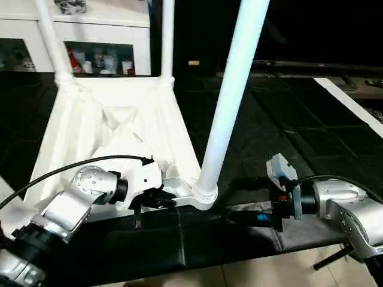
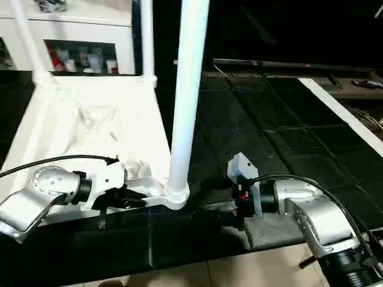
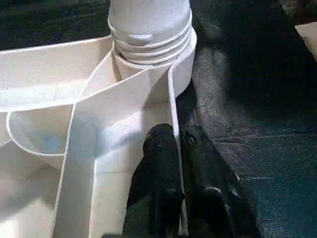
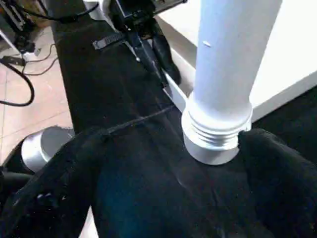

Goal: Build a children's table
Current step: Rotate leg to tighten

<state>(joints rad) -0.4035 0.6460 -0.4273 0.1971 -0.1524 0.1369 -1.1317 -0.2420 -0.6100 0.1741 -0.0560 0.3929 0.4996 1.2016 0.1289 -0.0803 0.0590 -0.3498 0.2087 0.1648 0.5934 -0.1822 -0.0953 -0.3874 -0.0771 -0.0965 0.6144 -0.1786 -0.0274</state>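
The children's table lies upside down on the black mat, its ribbed white top (image 1: pixel 114 125) facing up. Four legs stand in corner sockets: two at the far corners (image 1: pixel 52 42) (image 1: pixel 167 36), one at the near left and a near-right leg (image 1: pixel 230 107) with a threaded collar (image 3: pixel 148 44). My left gripper (image 3: pixel 179 144) is shut on the thin rim wall of the top, just beside that near-right socket; the right wrist view also shows it (image 4: pixel 153 54). My right gripper (image 4: pixel 173 136) stands wide open low on the mat, its fingers still short of the leg's base (image 4: pixel 218 134), not touching it.
A white cabinet (image 1: pixel 102 36) with glass doors stands behind the table. The mat ends at a tiled floor (image 1: pixel 269 272) close to me. A white strip (image 1: pixel 353 107) runs along the right. A black cable (image 1: pixel 72 167) loops over my left forearm.
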